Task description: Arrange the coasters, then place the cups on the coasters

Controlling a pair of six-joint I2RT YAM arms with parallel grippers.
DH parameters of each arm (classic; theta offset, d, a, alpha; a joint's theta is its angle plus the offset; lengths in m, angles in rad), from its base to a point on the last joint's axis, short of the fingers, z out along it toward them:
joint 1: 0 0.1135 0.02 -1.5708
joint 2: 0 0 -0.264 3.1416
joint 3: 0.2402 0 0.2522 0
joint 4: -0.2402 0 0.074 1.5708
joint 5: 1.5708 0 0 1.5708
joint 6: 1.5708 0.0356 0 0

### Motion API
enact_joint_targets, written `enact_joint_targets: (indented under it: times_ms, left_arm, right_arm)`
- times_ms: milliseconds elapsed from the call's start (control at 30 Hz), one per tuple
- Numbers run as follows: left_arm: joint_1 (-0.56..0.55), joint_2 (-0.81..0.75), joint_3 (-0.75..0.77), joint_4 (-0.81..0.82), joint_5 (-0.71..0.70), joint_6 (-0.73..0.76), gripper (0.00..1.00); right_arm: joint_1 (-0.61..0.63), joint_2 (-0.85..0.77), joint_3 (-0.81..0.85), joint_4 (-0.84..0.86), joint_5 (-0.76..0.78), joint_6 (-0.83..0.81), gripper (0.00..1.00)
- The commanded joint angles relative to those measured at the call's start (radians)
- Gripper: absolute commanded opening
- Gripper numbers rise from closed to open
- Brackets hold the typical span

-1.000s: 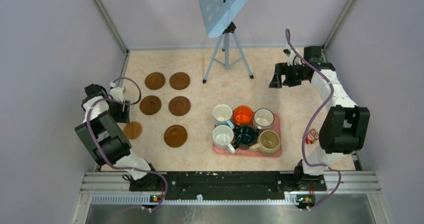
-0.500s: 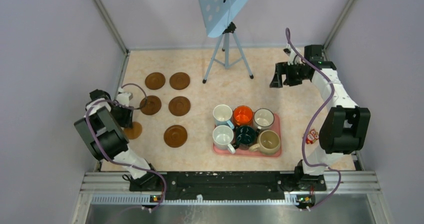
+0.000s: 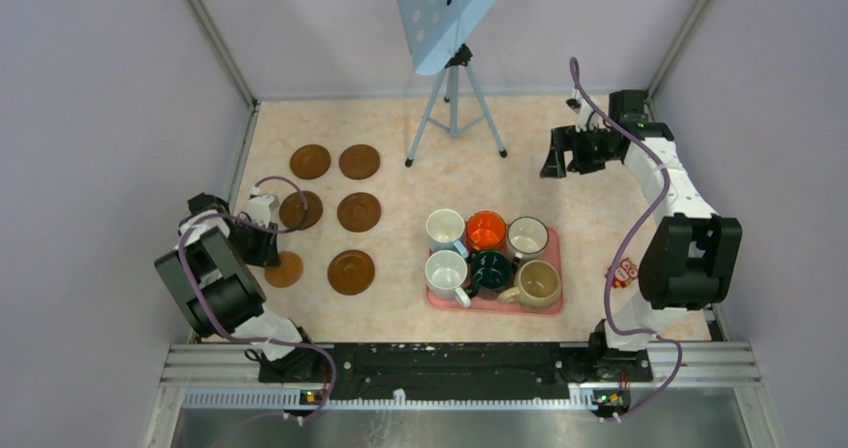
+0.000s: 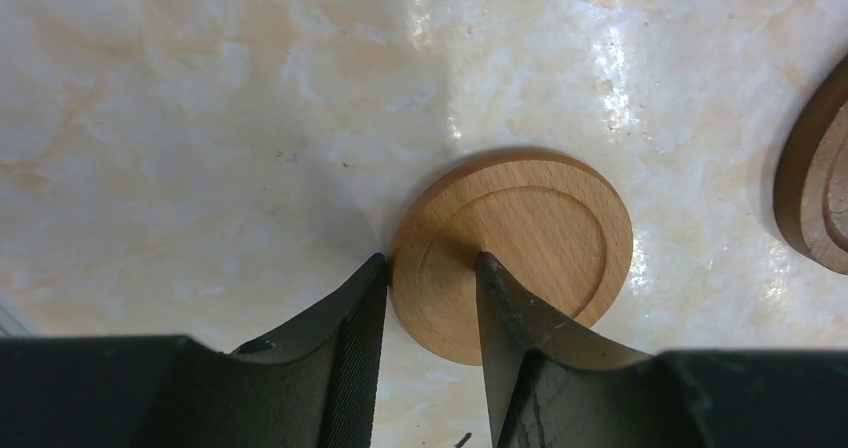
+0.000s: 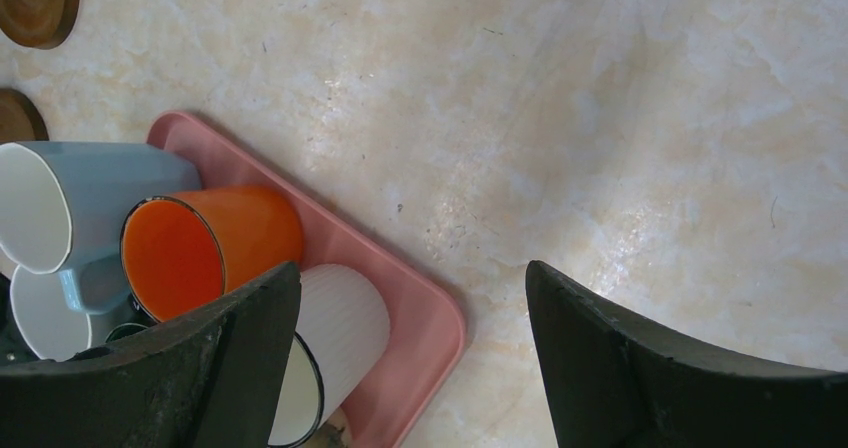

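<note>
My left pincer (image 4: 430,268) straddles the rim of the small, light tan, round wooden coaster (image 4: 540,228). One finger touches its outer edge and the other lies over its ringed top. I cannot tell whether the pinch is tight. The coaster lies flat on the pale marbled table (image 4: 200,118). Off to one side of my fingers is the edge of a darker brown wooden coaster (image 4: 815,188).

My right pincer (image 5: 412,273) hangs spread wide, grasping nothing, over bare table. Beside one finger is the corner of the pink rectangular tray (image 5: 420,318), which holds the orange mug (image 5: 200,238) and the white ribbed mug with a dark rim (image 5: 340,328).
</note>
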Motion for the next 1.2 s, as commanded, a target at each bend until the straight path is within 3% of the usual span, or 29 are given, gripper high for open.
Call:
enact_joint_targets:
  times_ms: [0,633,933,1033,1167]
  left_arm:
    - [-0.009,-0.003,-0.082,-0.071,0.013,0.017,0.43]
    - [-0.055,-0.065,-0.109,-0.116,0.012,0.024,0.46]
    - [-0.08,-0.143,0.135,-0.25,0.123,0.013,0.77]
    - [-0.146,-0.166,0.223,-0.285,0.165,0.012,0.8]
    - [-0.314,-0.21,0.272,-0.289,0.195,-0.02,0.8]
  right_arm:
    - [-0.003,-0.056,-0.011,0.024,-0.015,-0.004,0.82]
    - [-0.004,-0.048,-0.031,0.06,-0.032,0.021,0.82]
    - [-0.004,-0.047,0.009,0.048,-0.032,0.012,0.82]
    - [-0.002,-0.045,0.013,0.043,-0.033,0.007,0.82]
    - [-0.002,-0.052,0.009,0.024,-0.032,-0.023,0.82]
